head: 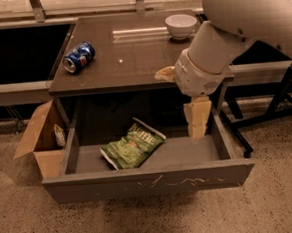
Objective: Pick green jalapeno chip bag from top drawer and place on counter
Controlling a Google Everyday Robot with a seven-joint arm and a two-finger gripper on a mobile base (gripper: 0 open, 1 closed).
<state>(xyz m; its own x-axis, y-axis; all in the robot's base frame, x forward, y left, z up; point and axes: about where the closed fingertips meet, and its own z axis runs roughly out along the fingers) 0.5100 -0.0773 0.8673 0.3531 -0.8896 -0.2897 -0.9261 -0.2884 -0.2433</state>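
Note:
The green jalapeno chip bag lies crinkled on the floor of the open top drawer, left of its middle. The drawer is pulled out below the counter, and pale scratches mark its front panel. My gripper hangs from the big white arm and points down into the right part of the drawer. It is to the right of the bag and apart from it, and it holds nothing that I can see.
A blue soda can lies on its side at the counter's left. A white bowl stands at the counter's back right. An open brown cardboard box sits on the floor left of the drawer. Black stand legs are on the right.

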